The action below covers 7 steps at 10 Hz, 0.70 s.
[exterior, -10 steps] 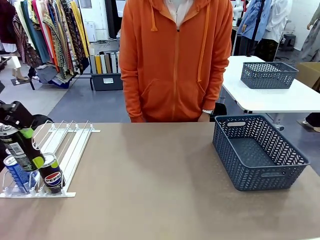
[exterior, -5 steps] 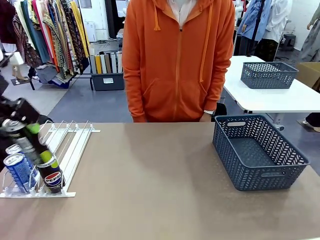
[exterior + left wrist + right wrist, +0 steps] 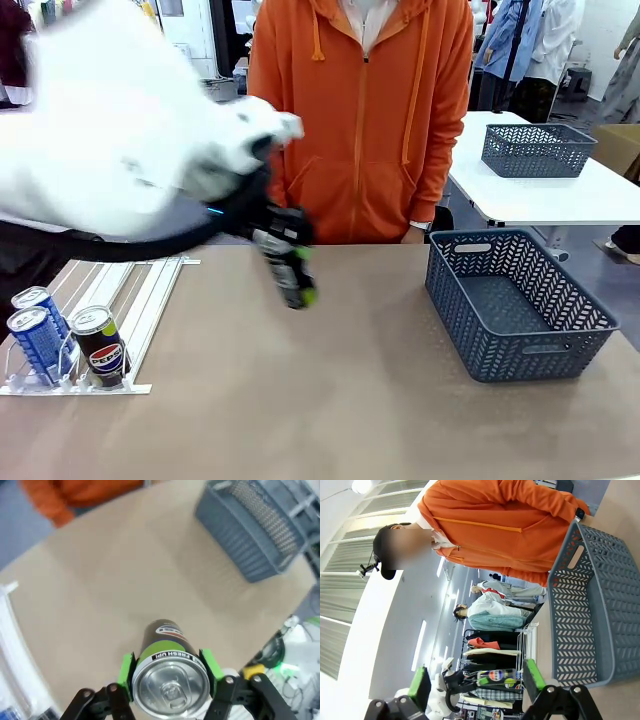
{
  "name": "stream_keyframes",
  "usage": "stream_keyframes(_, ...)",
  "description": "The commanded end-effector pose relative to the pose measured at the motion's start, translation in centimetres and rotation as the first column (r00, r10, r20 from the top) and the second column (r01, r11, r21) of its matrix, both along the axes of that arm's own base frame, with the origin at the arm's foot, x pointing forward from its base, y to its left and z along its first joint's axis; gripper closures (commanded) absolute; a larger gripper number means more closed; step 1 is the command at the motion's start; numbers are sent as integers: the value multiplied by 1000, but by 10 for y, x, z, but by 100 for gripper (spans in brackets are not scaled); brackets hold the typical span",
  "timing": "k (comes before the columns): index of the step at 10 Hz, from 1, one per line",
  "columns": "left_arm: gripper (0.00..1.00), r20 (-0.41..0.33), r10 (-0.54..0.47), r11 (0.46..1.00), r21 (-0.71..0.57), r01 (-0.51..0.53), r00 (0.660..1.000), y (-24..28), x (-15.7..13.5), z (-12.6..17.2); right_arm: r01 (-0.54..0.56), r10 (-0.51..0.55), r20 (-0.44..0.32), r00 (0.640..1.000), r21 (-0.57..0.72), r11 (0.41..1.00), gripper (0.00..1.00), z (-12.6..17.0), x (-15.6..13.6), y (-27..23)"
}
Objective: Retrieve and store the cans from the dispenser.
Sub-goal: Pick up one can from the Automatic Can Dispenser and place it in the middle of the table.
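Note:
My left gripper [image 3: 284, 254] is shut on a black can [image 3: 299, 287] with a green accent, held tilted above the middle of the table. In the left wrist view the green pads [image 3: 126, 669] press both sides of this can [image 3: 169, 639], just below its silver top. The arm is motion-blurred. The dispenser [image 3: 150, 298] lies at the table's left. At its front lip stand two blue cans [image 3: 36, 344] and a black Pepsi can [image 3: 102, 350]. My right gripper [image 3: 476, 684] is open with nothing between its fingers, and it faces the basket [image 3: 600, 615].
A blue-grey woven-pattern basket [image 3: 520, 305] stands on the table's right side, showing nothing inside. A person in an orange hoodie [image 3: 360, 120] stands at the far edge. A second basket [image 3: 537, 150] sits on a white table behind.
My left arm has swung from the dispenser at the far left to above the table's middle, carrying the black can to the right. The three cans in the dispenser stayed put.

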State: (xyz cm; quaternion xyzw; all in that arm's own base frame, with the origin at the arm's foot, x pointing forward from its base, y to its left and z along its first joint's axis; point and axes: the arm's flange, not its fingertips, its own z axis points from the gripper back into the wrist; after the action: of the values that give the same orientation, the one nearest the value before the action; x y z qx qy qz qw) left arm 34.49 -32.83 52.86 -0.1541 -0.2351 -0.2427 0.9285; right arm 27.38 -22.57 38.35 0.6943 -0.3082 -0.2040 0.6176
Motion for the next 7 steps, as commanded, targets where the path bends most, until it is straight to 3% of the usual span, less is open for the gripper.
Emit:
stream_keyframes(1,100,-17,-32,997,67,33,999,-69,62,-24,-9,9,-9,1000,8,1000,0,5,-3,-1)
stream_keyframes(2,100,-9,-42,993,109,43,999,-97,72,-48,-9,9,-9,1000,8,1000,0,5,-3,-1)
stream_keyframes(3,100,-81,-69,990,114,78,994,-112,82,-73,-9,9,-9,1000,8,1000,0,5,-3,-1)
stream_keyframes(4,100,-124,-48,991,116,62,991,-114,89,-93,-9,9,-9,1000,8,1000,0,5,-3,-1)
stream_keyframes(7,100,-158,-18,986,163,44,987,-116,104,-130,-9,9,-9,1000,8,1000,0,5,-3,-1)
